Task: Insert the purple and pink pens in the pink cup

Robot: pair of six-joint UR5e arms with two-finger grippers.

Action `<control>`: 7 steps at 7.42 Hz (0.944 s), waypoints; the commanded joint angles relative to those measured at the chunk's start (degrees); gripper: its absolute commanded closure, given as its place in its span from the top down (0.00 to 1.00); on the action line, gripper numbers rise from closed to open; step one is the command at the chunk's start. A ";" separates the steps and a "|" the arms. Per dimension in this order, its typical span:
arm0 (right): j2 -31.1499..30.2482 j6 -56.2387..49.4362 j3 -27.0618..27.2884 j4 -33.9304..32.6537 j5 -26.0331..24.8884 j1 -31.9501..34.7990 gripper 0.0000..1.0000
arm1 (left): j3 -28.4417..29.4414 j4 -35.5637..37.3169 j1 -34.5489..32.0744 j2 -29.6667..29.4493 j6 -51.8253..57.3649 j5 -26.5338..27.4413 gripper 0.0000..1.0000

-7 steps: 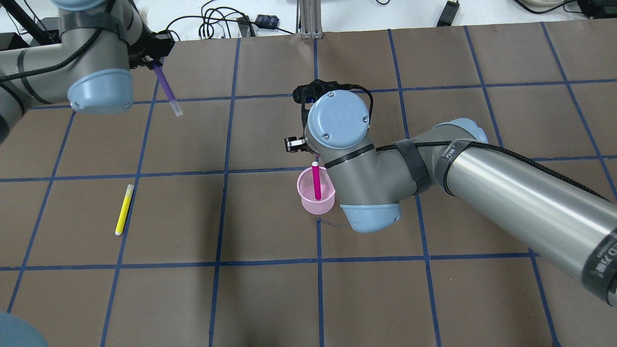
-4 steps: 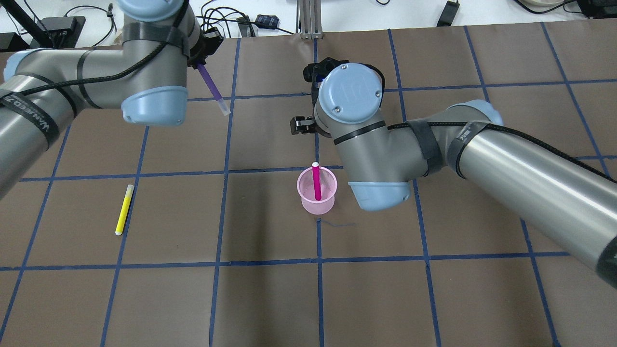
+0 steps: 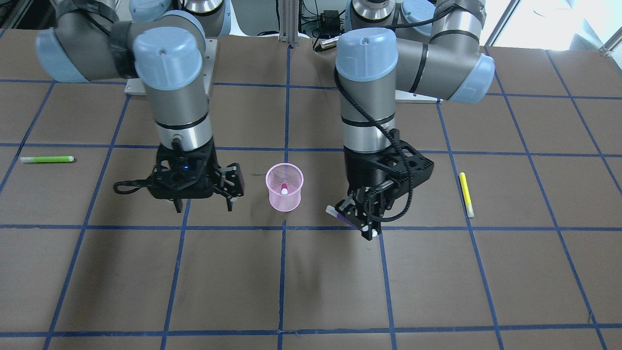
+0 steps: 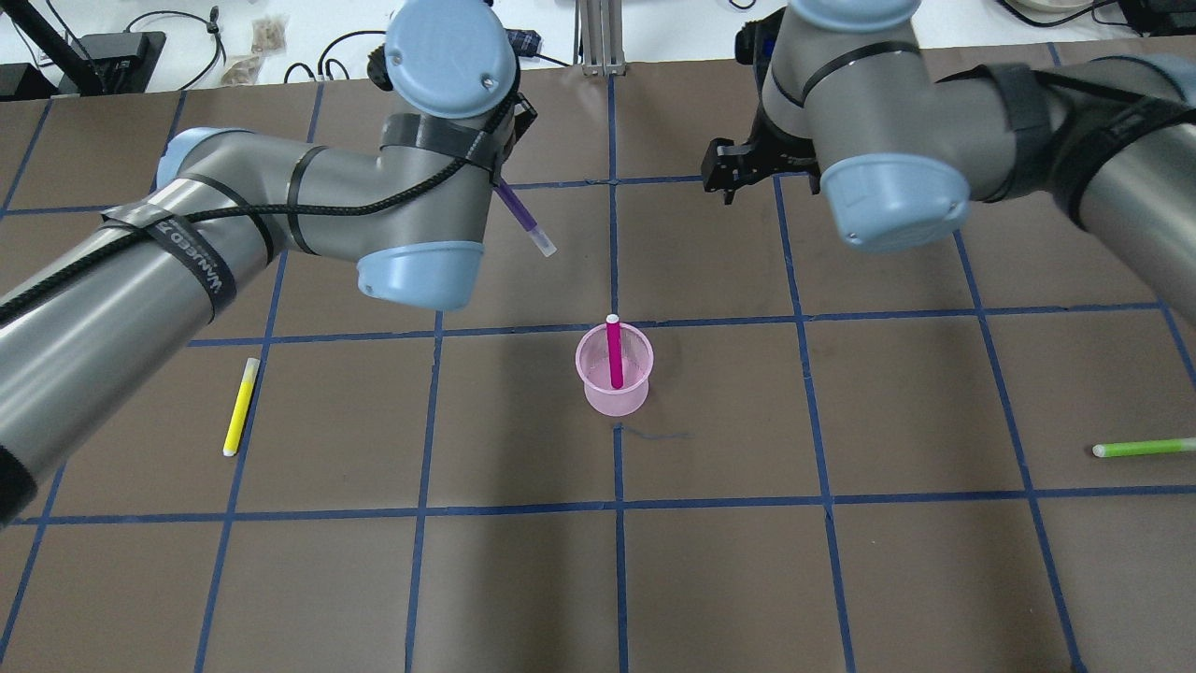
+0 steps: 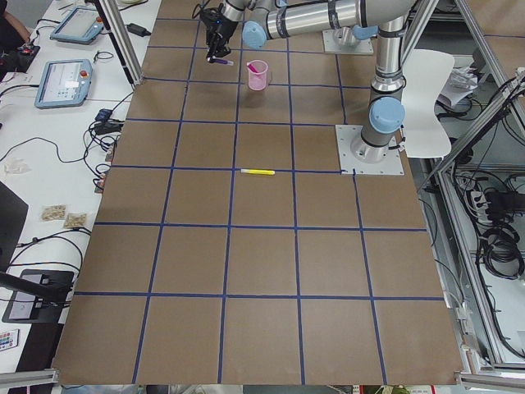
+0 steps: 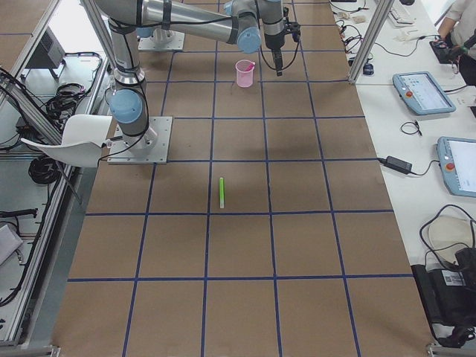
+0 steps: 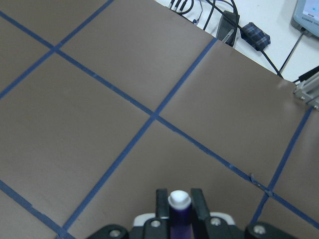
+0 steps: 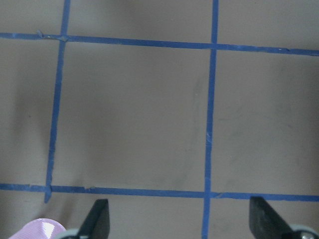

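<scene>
Left gripper (image 7: 179, 198): you can see both fingers (image 7: 161, 199) clamped on the purple pen (image 7: 179, 211), with its white end poking out past them. In the overhead view the pen hangs tilted under the wrist, upper centre-left of frame. Its pale end points down-right toward the cup, and it is well short of the cup. The front view puts this gripper just right of the cup, with the pen sticking out on its cup side.

Right gripper (image 8: 182, 219): jaws are spread wide with nothing between them, only bare mat (image 8: 134, 114) below. You get a sliver of the pink cup (image 4: 617, 400) at the bottom-left corner of that wrist view. In the front view the gripper hovers just left of the cup, not touching. In the overhead view it sits upper right of centre.

The cup stands upright mid-frame, beside a tape-line crossing. The pink pen (image 4: 614, 353) is inside it, leaning on the far rim, with its white end above the edge.

Two more pens lie flat on the mat. The yellow pen (image 4: 240, 407) is at lower left in the overhead view, and the green pen (image 4: 1140, 449) is near the right edge. Both are well apart from the cup.
</scene>
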 commanded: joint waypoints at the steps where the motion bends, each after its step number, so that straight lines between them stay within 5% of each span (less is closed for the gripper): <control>1: -3.93 -5.34 -1.74 7.04 0.26 -3.48 1.00 | -1.56 -0.18 -5.99 -0.52 -6.81 3.38 0.00; 4: -6.92 -7.81 -7.28 22.16 -0.35 -3.57 1.00 | -5.43 -0.09 -11.80 0.00 -9.39 8.06 0.00; 7: -8.00 -8.69 -7.12 24.57 -0.18 -4.10 1.00 | -7.01 -0.18 -13.14 -0.43 -11.85 10.17 0.00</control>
